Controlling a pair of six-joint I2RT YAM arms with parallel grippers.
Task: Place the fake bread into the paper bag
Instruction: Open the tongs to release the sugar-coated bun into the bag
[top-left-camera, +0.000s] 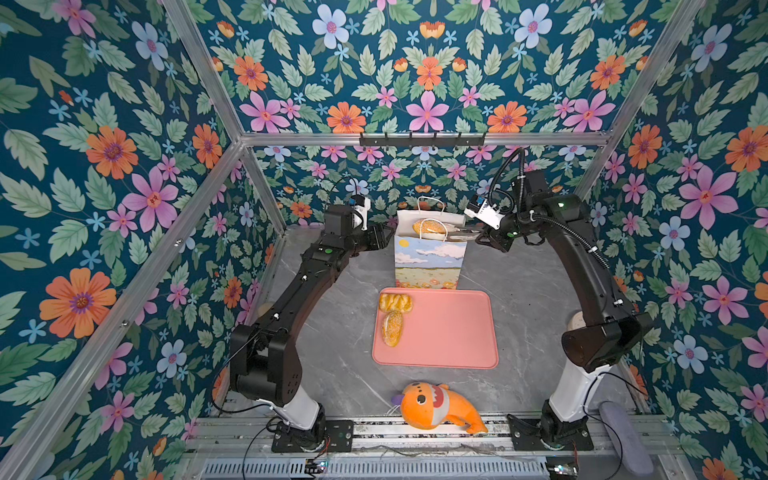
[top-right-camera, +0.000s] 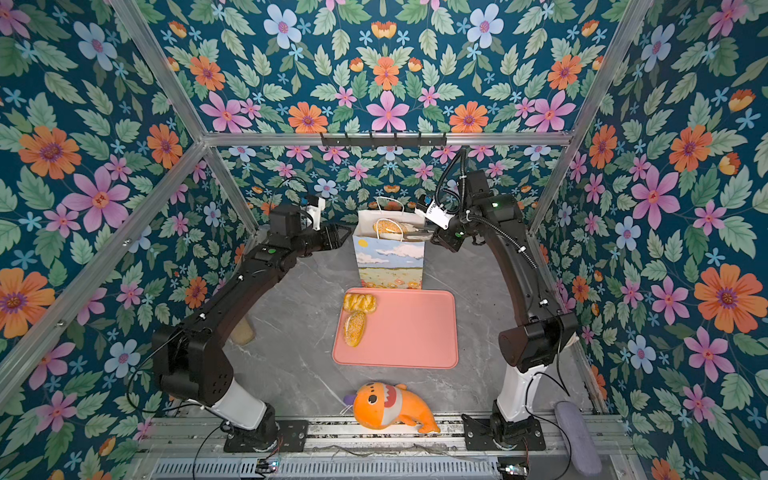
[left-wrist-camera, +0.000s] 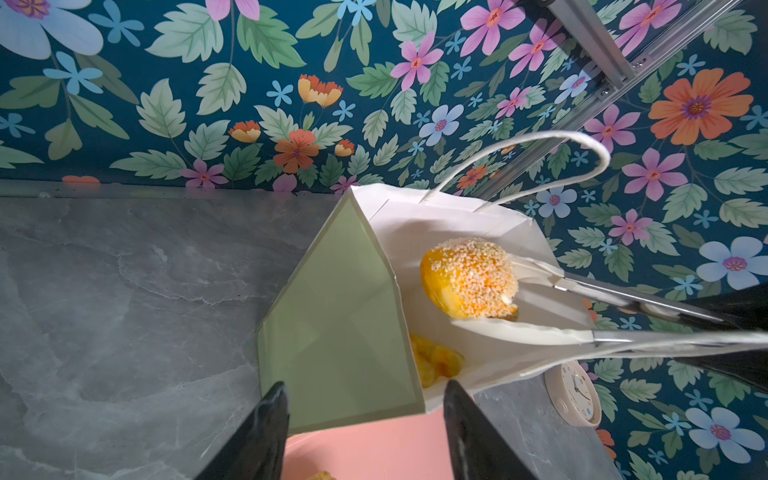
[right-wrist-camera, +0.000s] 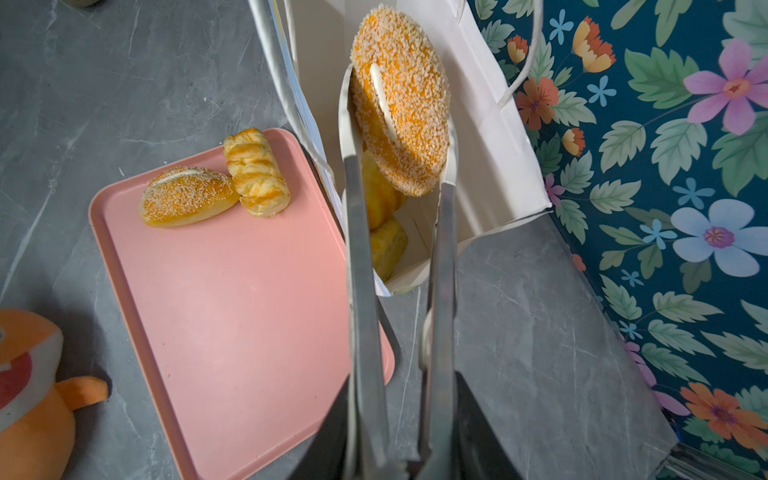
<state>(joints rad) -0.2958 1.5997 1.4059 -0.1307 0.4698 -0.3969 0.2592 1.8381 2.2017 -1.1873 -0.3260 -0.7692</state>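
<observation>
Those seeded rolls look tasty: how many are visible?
2. One roll lies on the pink tray beside the striped pastry; another roll hangs in the tongs at the paper bag opening. More may hide inside.

Soft, even light falls from above in both top views, leaving only faint, soft-edged shadows on the grey counter (top-left-camera: 332, 353) around the pink tray (top-left-camera: 457, 332). The frame bars (top-left-camera: 208, 66) bow toward the picture edges. In the wrist views the white inside of the paper bag (left-wrist-camera: 436, 224) is brightly lit. The left end effector (left-wrist-camera: 365, 386) looks dark, close and out of focus.
</observation>
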